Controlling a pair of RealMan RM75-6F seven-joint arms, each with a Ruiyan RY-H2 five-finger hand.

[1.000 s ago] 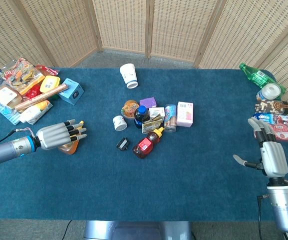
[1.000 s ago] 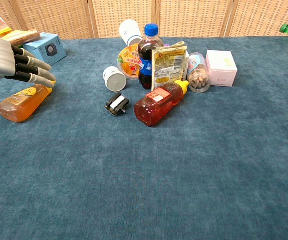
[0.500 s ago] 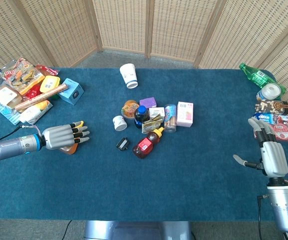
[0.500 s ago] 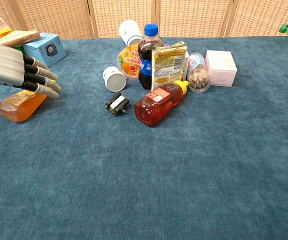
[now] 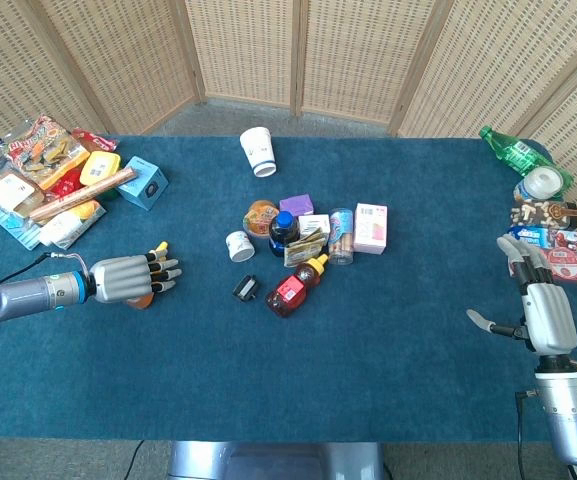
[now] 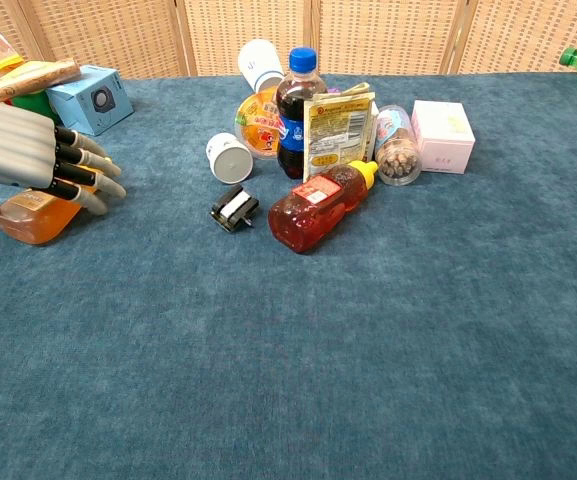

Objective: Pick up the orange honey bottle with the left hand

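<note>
So this is the reach-and-settle part of the grab, not the lift yet. The left hand [image 6: 28, 160] sits right over the honey bottle [image 6: 36, 217], which is lying on its side on the blue table [image 5: 368, 340] at the left, well apart from the pile of stuff in the middle. From the chest view the fingers [image 6: 90, 180] are stretched out forward and a bit spread, covering the top of the bottle, and I don't see them wrapped around it, so I'd call the hand wide and holding nothing. Whether the palm is actually touching the bottle I can't tell from either view; the head view only shows a sliver of orange under the left hand [image 5: 128, 279]. There's something like a thumb low on the near side at the frame edge, but it's too cut off to be sure. The next move, I reckon, is to come down the last bit and curl the fingers round the body with the thumb closing from the other side, then lift. Since it's lying flat, it could slide away if the fingers push before the thumb is in place. The right hand [image 5: 545, 305] is parked way off at the right of the table, fingers loose and apart, nothing in it. The red bottle [image 6: 318, 205] in the middle pile is a lookalike but not the target.
</note>
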